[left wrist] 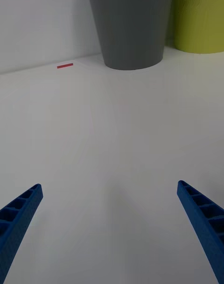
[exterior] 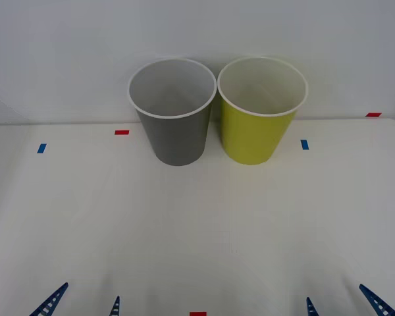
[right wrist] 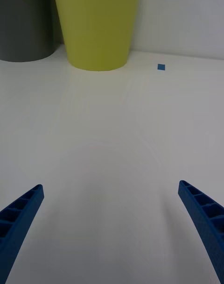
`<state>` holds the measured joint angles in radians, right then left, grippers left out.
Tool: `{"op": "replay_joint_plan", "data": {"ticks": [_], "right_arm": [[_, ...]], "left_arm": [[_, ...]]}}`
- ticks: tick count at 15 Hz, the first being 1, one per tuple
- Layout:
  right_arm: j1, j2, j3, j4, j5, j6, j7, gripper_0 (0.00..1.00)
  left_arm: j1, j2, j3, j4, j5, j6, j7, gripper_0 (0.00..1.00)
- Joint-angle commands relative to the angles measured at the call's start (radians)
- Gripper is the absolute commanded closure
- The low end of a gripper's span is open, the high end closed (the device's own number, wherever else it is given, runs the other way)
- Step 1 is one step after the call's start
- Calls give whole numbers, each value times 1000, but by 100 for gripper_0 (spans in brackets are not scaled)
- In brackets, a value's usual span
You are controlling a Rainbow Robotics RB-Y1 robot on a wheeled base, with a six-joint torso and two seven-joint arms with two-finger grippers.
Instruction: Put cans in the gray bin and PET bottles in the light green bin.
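Observation:
The gray bin stands upright at the back middle of the white table, and the light green bin stands upright just to its right, their rims almost touching. Both show pale insides with nothing visible in them. The cans and PET bottles are out of view. My left gripper is open low at the table's near edge on the left, well short of the gray bin. My right gripper is open at the near edge on the right, well short of the light green bin.
Small tape marks lie on the table: red ones and blue ones. A white wall rises right behind the bins. The table's right edge curves away at the far right.

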<state>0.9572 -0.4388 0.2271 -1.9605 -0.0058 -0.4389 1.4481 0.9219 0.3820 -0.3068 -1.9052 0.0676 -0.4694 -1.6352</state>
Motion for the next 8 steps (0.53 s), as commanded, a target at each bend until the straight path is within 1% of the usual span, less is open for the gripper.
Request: {"op": "replay_joint_plan", "data": {"ticks": [1, 8], "right_arm": [[0, 0, 0, 0, 0, 0, 0, 0], [0, 0, 0, 0, 0, 0, 0, 0]], "left_arm": [[0, 0, 0, 0, 0, 0, 0, 0], [0, 0, 0, 0, 0, 0, 0, 0]]}}
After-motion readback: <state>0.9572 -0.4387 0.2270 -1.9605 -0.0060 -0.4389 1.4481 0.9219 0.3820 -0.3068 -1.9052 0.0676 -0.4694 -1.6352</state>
